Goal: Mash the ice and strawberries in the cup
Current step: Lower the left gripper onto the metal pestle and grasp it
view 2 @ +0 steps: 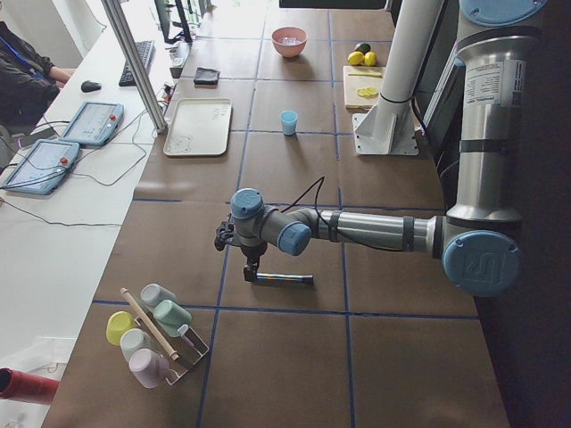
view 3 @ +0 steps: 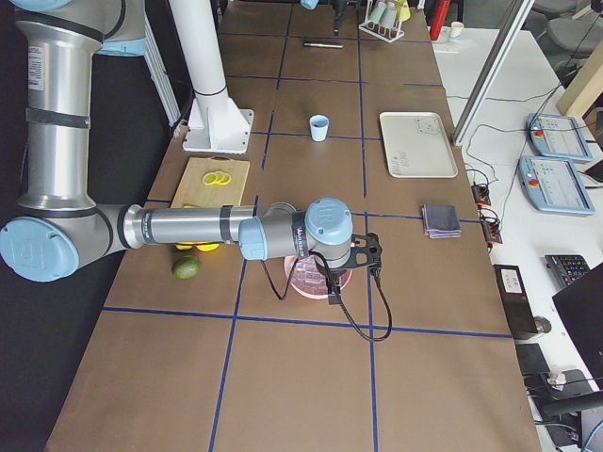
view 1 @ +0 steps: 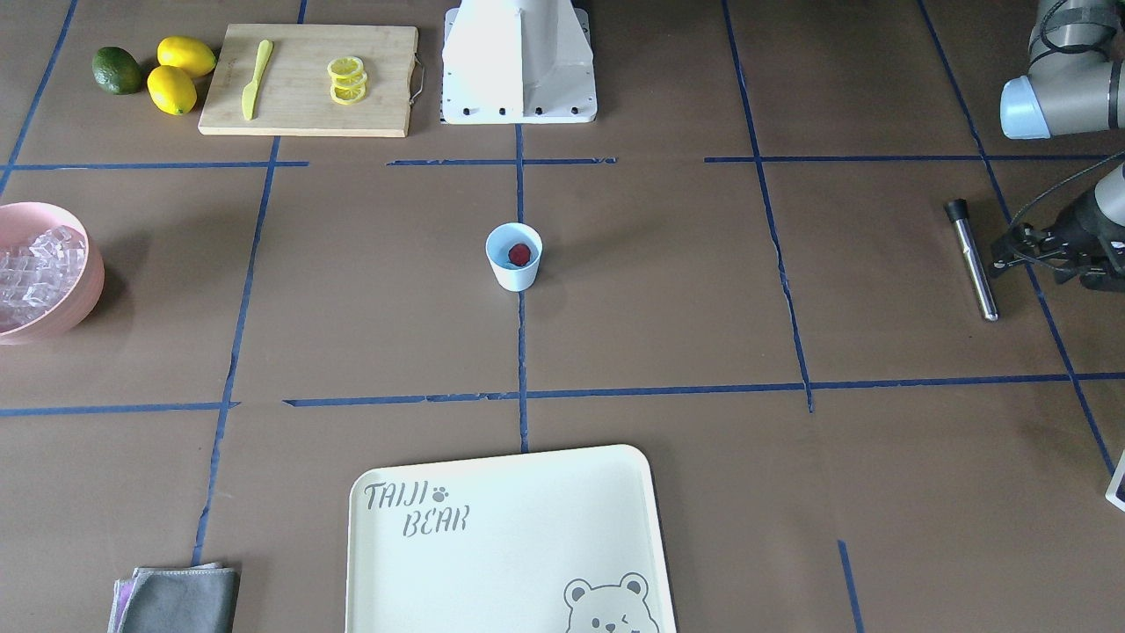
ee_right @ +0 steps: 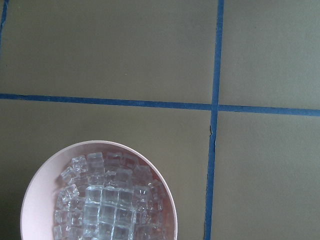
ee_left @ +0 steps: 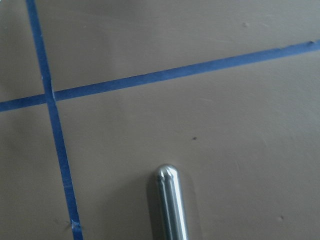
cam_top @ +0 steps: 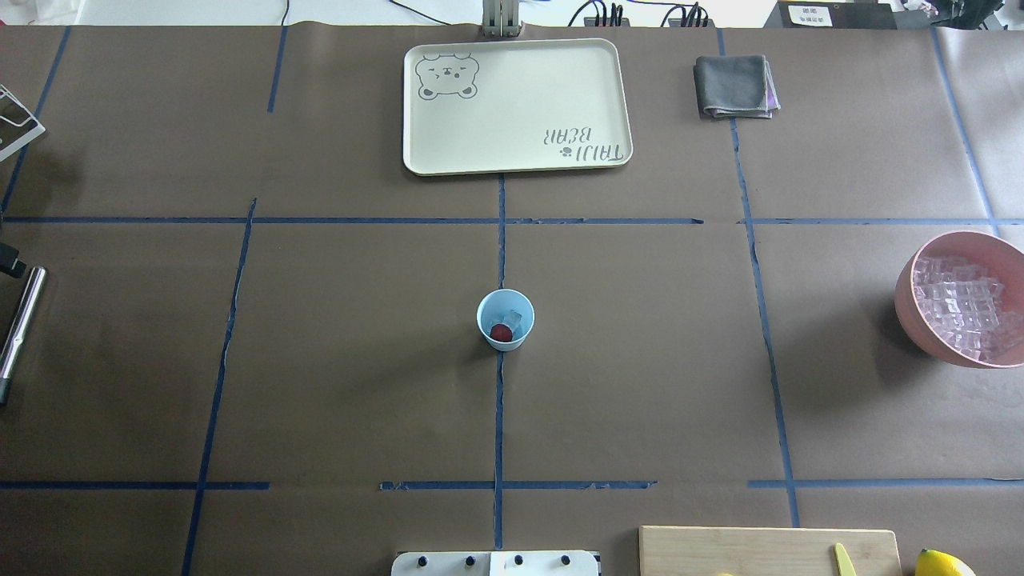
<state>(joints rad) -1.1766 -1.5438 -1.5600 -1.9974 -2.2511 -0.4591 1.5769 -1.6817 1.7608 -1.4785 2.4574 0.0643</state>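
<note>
On the bench (view 1: 659, 290), the unheld cup (view 1: 513, 257) may be toppled by the muddler's (view 1: 971, 259) push; the left gripper's (view 2: 252, 266) spread cannot be told.

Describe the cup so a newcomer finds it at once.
From the cream bear tray, follow the blue tape line toward the robot's base. The cup stands on it at mid-table: small, pale blue, holding a red strawberry and ice, unlike the big pink bowl.
</note>
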